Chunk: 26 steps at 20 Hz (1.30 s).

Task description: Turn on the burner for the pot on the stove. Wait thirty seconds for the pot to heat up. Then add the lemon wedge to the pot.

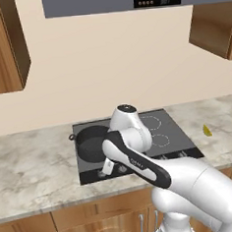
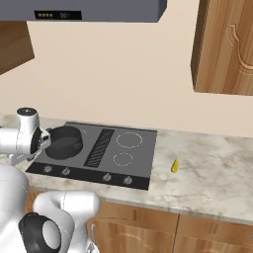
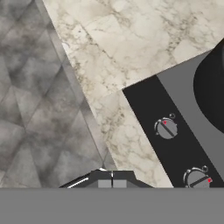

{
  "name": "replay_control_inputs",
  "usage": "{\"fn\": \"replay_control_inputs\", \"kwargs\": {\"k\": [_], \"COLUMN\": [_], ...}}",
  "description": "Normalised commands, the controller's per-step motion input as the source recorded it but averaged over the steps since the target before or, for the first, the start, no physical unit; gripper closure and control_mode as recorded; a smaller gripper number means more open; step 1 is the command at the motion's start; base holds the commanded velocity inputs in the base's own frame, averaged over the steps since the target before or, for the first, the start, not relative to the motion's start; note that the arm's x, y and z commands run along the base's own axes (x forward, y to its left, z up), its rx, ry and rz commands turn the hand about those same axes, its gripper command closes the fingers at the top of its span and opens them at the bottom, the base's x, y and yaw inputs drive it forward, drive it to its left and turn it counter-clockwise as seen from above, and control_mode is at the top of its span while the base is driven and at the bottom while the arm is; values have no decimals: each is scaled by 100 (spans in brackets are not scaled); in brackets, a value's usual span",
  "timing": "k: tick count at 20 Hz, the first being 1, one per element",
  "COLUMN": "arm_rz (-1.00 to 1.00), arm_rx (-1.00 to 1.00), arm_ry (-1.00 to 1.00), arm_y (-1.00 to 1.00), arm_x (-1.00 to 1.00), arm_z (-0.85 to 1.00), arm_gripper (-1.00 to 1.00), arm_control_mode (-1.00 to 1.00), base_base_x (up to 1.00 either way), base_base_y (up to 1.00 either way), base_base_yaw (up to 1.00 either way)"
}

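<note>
While shut, tool point(image 3: 112, 183) empty above counter point(image 3: 131, 48).

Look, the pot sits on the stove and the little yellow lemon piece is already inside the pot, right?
Not quite. The pot does sit on the stove, but the lemon wedge is not inside it. The right base view shows the wedge lying on the marble counter to the right of the stove, well apart from the pot.
</note>
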Motion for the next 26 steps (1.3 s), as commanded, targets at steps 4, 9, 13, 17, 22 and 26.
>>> {"fn": "replay_control_inputs", "kwargs": {"k": [4,9,13,17,22,26], "arm_rz": [0,0,0,0,0,0], "arm_rx": [0,0,0,0,0,0], "arm_ry": [0,0,0,0,0,0], "arm_y": [0,0,0,0,0,0], "arm_x": [0,0,0,0,0,0], "arm_z": [0,0,0,0,0,0], "arm_gripper": [100,100,100,100,100,100], "arm_control_mode": [-100,-100,-100,-100,-100,-100], "base_base_x": [0,0,0,0,0,0], "base_base_y": [0,0,0,0,0,0], "base_base_yaw": [0,0,0,0,0,0]}}
